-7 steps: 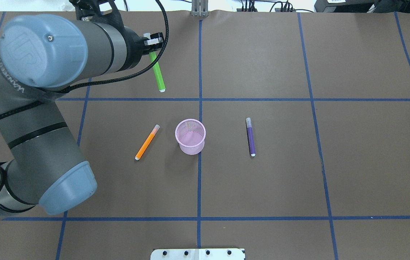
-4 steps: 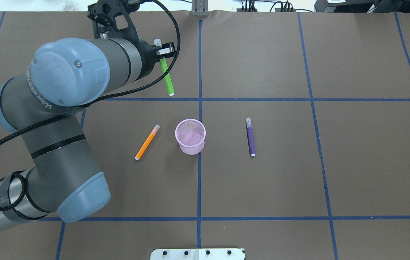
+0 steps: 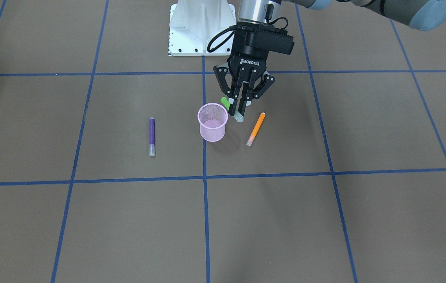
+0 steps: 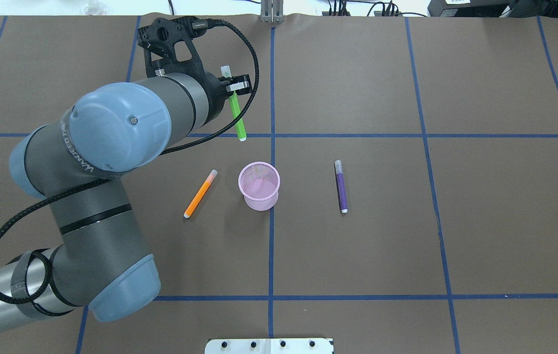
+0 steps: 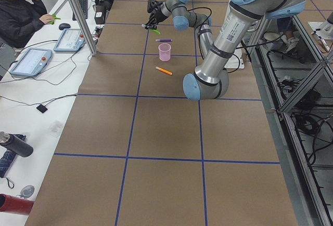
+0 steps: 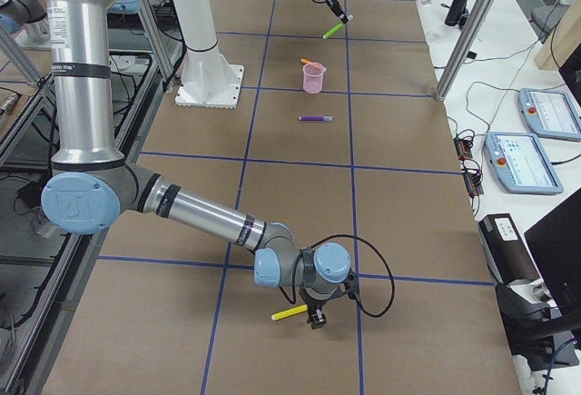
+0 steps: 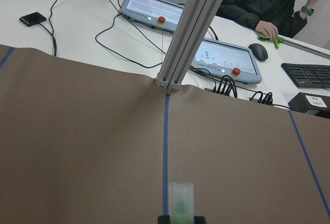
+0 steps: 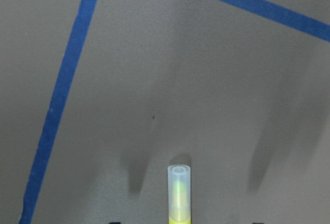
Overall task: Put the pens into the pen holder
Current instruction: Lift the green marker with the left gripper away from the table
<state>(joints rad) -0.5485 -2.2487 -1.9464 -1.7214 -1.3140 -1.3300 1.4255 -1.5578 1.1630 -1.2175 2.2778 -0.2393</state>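
Table [image 4: 407, 246]: brown paper marked into large squares by blue tape lines [image 4: 357, 135]. Its far edge runs along the top of the overhead view, and the white base plate [image 4: 269, 345] sits at the near edge.
Left arm [image 4: 97, 162]: comes in from the near left and reaches toward the far centre. The white lettering on its link is skewed and I cannot read it.
Right arm [image 6: 182, 209]: stretched low along the table toward its right end, well apart from the other things.
Left gripper [image 3: 240, 108]: black body marked "ROBOTIQ" in white. Its fingers are clenched on the green pen near the capped end, and it hangs above the paper just far and left of the pen holder.
Right gripper [image 6: 315, 315]: down by the paper beside the yellow pen. Its fingers are not yet closed.
Pen holder [image 4: 261, 201]: pink mesh cup, upright on the centre tape line, mouth up. A gap of paper separates it from each lying pen.
Green pen [image 4: 237, 118]: held tilted in the air, its free end over the cross tape line on the far side of the pen holder.
Orange pen [image 4: 200, 193]: lies flat and aslant, near the pen holder's left side but apart from it.
Purple pen [image 4: 341, 187]: lies flat, running near to far, well to the right of the pen holder.
Yellow pen [image 8: 179, 193]: at the table's right end, with its translucent cap pointing away from the right gripper.
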